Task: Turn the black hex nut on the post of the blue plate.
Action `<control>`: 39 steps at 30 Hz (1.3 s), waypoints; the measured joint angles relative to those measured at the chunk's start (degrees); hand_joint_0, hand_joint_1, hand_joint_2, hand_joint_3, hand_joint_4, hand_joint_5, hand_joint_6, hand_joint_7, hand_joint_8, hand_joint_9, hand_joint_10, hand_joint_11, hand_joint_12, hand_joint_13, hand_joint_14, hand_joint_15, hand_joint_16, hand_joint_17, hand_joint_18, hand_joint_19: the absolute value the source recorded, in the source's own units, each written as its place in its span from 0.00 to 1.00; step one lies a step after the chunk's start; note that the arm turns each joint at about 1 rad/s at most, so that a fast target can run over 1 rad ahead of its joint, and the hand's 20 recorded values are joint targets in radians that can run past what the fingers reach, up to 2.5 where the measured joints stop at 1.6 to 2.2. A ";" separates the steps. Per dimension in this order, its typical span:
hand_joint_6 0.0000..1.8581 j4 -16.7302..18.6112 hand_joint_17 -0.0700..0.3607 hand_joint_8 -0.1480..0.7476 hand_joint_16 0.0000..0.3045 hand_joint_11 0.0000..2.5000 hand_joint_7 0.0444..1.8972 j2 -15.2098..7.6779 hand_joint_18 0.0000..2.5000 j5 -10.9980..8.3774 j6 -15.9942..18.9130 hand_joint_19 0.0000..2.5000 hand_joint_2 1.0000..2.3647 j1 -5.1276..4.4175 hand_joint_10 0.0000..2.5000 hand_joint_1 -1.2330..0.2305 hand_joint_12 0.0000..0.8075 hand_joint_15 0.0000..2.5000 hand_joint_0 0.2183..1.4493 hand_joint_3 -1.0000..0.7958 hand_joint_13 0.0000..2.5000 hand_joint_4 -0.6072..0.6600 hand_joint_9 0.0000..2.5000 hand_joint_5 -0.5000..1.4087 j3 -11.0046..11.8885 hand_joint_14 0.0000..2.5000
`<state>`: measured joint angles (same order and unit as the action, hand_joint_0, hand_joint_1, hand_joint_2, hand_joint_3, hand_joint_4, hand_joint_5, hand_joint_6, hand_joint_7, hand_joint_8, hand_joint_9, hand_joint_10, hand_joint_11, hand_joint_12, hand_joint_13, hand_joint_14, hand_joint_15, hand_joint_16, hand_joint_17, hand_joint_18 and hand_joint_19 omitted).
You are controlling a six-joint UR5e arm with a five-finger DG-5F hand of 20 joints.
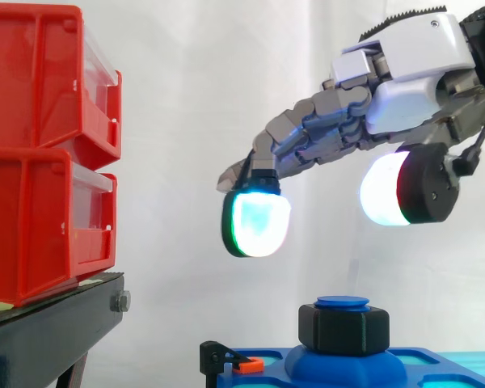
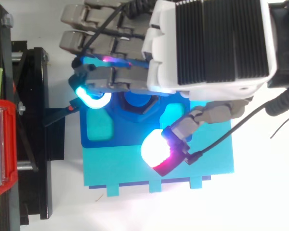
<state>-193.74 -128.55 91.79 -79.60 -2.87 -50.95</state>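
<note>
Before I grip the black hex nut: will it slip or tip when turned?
Probably rigid: the black hex nut looks thick and solid. Its flat sides should give grip, so slipping seems unlikely. Seated around the post on the blue plate, it should spin in place rather than tip.

A robotics lab or test cell is suggested: the scene is closed off by a white curtain (image 1: 186, 81), red parts bins (image 1: 32, 153) are stacked on a black stand (image 1: 56, 323), and a blue fixture plate (image 2: 127, 135) is set out.
</note>
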 measured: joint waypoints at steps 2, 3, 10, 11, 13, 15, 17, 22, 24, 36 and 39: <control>0.27 -1.90 0.52 0.47 0.22 0.00 0.41 0.33 0.00 0.01 0.17 0.01 0.00 0.15 0.00 0.46 0.53 0.01 0.12 0.28 0.00 0.62 0.03 0.12 0.13 0.00; 0.27 -2.75 0.52 0.47 0.22 0.00 0.41 0.54 0.00 0.02 0.22 0.01 0.00 0.23 0.00 0.47 0.53 0.01 0.12 0.28 0.00 0.62 0.03 0.12 0.17 0.00; 0.27 -7.41 0.52 0.46 0.22 0.00 0.41 3.89 0.00 0.00 0.76 0.01 0.00 0.82 0.00 0.49 0.52 0.01 0.13 0.28 0.00 0.62 0.02 0.12 -1.19 0.00; 0.27 -7.42 0.52 0.46 0.22 0.00 0.41 4.83 0.00 0.00 1.04 0.01 0.00 0.84 0.00 0.48 0.52 0.01 0.13 0.28 0.00 0.62 0.02 0.12 -2.00 0.00; 0.27 -6.17 0.52 0.46 0.22 0.00 0.41 7.49 0.00 -0.29 2.16 0.01 0.00 0.81 0.00 0.48 0.52 0.01 0.13 0.28 0.00 0.62 0.02 0.12 -4.50 0.00; 0.27 -3.80 0.52 0.46 0.22 0.00 0.41 10.52 0.00 -1.09 3.78 0.01 0.00 0.73 0.00 0.48 0.52 0.01 0.13 0.28 0.00 0.61 0.02 0.12 -7.45 0.00; 0.27 -1.31 0.52 0.46 0.22 0.00 0.41 13.22 0.00 -1.91 5.33 0.01 0.00 0.64 0.00 0.47 0.52 0.01 0.13 0.28 0.00 0.61 0.02 0.12 -10.14 0.00; 0.27 3.26 0.52 0.46 0.22 0.00 0.41 20.95 0.00 -3.28 10.03 0.01 0.00 0.76 0.00 0.47 0.52 0.01 0.13 0.28 0.00 0.61 0.02 0.12 -17.84 0.00; 0.27 3.15 0.52 0.46 0.22 0.00 0.40 23.55 0.00 -3.39 11.75 0.01 0.00 0.97 0.00 0.47 0.52 0.01 0.13 0.28 0.00 0.61 0.02 0.12 -20.61 0.00; 0.27 -4.67 0.52 0.46 0.22 0.00 0.41 28.79 0.00 -2.51 15.03 0.01 0.00 2.64 0.00 0.48 0.51 0.01 0.13 0.28 0.00 0.61 0.02 0.12 -31.14 0.00; 0.27 -6.23 0.52 0.45 0.22 0.00 0.41 29.21 0.00 -2.22 15.20 0.01 0.00 3.03 0.00 0.49 0.51 0.01 0.13 0.28 0.00 0.61 0.02 0.12 -31.26 0.00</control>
<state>-199.98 -99.34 89.57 -64.40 0.16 -82.21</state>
